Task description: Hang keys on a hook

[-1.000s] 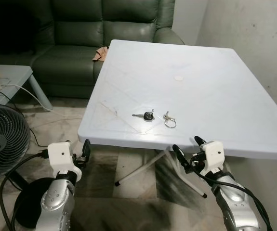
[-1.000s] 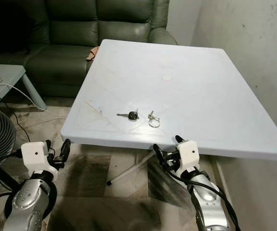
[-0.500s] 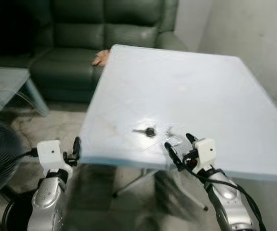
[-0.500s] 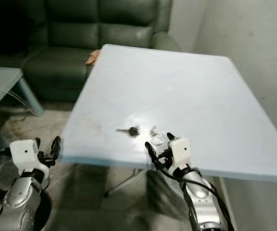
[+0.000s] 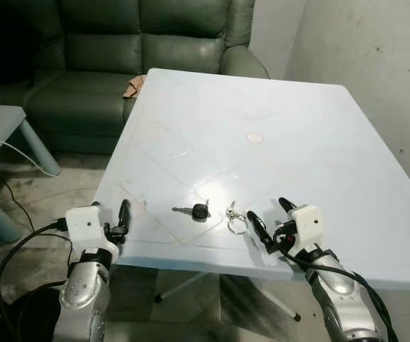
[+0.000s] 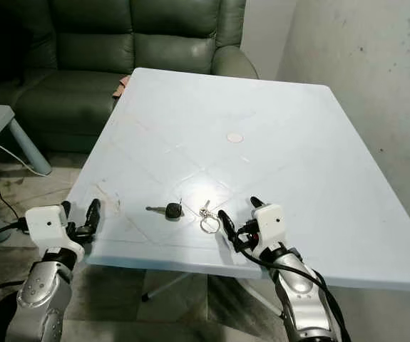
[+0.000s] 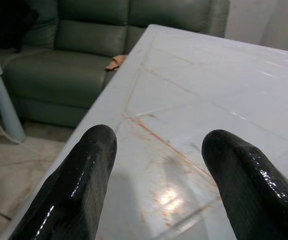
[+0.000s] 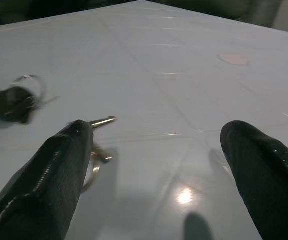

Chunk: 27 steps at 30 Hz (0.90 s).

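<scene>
right hand [image 5: 269, 222] apart beside keys [image 5: 235, 216] | left hand [image 7: 159, 190] apart | table [image 5: 319, 142]

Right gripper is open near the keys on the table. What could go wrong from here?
1. The right gripper is open just right of the key ring; its near finger already overlaps the ring, so closing may push it aside, not pinch it.
2. The keys lie flat on the smooth white table, close to its near edge; a nudge could slide them off.
3. The black-headed key sits apart, so one grasp may miss it.
</scene>
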### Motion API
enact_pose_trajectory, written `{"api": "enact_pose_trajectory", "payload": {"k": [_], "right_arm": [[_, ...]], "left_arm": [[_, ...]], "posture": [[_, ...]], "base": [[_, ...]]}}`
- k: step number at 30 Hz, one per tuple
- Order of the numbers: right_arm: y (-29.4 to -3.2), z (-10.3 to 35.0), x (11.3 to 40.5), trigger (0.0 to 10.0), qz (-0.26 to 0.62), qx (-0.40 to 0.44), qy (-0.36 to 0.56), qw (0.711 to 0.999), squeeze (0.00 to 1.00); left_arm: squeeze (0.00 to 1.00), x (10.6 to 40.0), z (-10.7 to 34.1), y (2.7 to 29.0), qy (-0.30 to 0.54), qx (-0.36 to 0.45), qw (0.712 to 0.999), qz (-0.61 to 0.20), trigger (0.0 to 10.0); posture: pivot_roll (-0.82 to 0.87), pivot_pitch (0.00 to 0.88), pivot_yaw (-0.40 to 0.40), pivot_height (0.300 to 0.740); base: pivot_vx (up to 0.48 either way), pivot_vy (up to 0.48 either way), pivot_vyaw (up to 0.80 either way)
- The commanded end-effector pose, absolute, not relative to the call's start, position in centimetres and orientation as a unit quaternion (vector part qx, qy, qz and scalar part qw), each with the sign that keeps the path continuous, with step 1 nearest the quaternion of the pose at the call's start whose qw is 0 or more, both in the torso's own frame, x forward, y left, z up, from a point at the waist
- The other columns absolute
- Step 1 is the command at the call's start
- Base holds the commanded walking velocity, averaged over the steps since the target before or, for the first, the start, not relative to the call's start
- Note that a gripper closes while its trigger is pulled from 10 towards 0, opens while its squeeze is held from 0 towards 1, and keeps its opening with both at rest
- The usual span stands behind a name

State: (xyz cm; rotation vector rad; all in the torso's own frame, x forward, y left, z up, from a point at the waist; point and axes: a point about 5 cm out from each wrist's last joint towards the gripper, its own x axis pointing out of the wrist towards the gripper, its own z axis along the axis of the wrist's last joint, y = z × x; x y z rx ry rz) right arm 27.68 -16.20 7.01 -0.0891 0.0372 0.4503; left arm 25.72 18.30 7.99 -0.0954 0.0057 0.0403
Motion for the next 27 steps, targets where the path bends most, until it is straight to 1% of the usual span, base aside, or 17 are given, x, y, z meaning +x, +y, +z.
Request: {"api": "enact_pose_trajectory", "payload": {"k": [1, 4, 9, 12, 14, 16, 23, 27], "right_arm": [[-15.9, 7.5, 27.8, 10.0, 0.243, -0.06, 0.018, 0.968, 0.0], [-15.3, 8.2, 27.8, 10.0, 0.271, -0.059, 0.008, 0.961, 0.0], [-14.5, 8.8, 28.0, 10.0, 0.292, -0.065, 0.007, 0.954, 0.0], [-13.5, 9.7, 28.0, 10.0, 0.321, -0.07, 0.003, 0.945, 0.0], [-12.6, 10.2, 28.3, 10.0, 0.315, -0.084, 0.006, 0.945, 0.0], [-12.1, 10.5, 28.4, 10.0, 0.317, -0.079, 0.012, 0.945, 0.0], [-11.3, 10.8, 29.6, 10.0, 0.258, -0.076, 0.049, 0.962, 0.0], [-11.0, 10.6, 30.0, 10.0, 0.242, -0.075, 0.078, 0.964, 0.0]], "left_arm": [[0.0, 25.5, 8.1, 18.3, -0.003, -0.034, 0.999, 0.016, 10.0], [0.0, 25.3, 8.1, 18.1, -0.005, -0.032, 0.999, 0.013, 10.0], [0.0, 25.2, 8.1, 17.8, -0.007, -0.027, 1.0, 0.005, 10.0], [0.0, 25.1, 8.1, 17.4, -0.008, -0.021, 1.0, -0.006, 10.0], [0.0, 25.0, 8.2, 16.8, -0.012, -0.011, 1.0, -0.023, 10.0], [0.0, 24.9, 8.1, 16.4, -0.01, -0.01, 0.999, -0.035, 10.0], [0.0, 24.5, 7.9, 14.9, -0.002, -0.001, 0.998, -0.07, 10.0], [0.0, 24.4, 7.8, 14.5, 0.0, 0.004, 0.997, -0.078, 10.0]], "posture": [[-0.02, 0.031, -0.056, 0.74], [-0.02, 0.029, -0.057, 0.74], [-0.02, 0.028, -0.058, 0.74], [-0.02, 0.029, -0.06, 0.74], [-0.01, 0.035, -0.062, 0.74], [-0.01, 0.035, -0.062, 0.74], [-0.01, 0.054, -0.062, 0.74], [-0.01, 0.061, -0.061, 0.74]], "base": [[0.0, 0.0, 0.0], [0.0, 0.0, 0.0], [0.0, 0.0, 0.0], [0.0, 0.0, 0.0], [0.0, 0.0, 0.0], [0.0, 0.0, 0.0], [0.0, 0.0, 0.0], [0.0, 0.0, 0.0]]}}
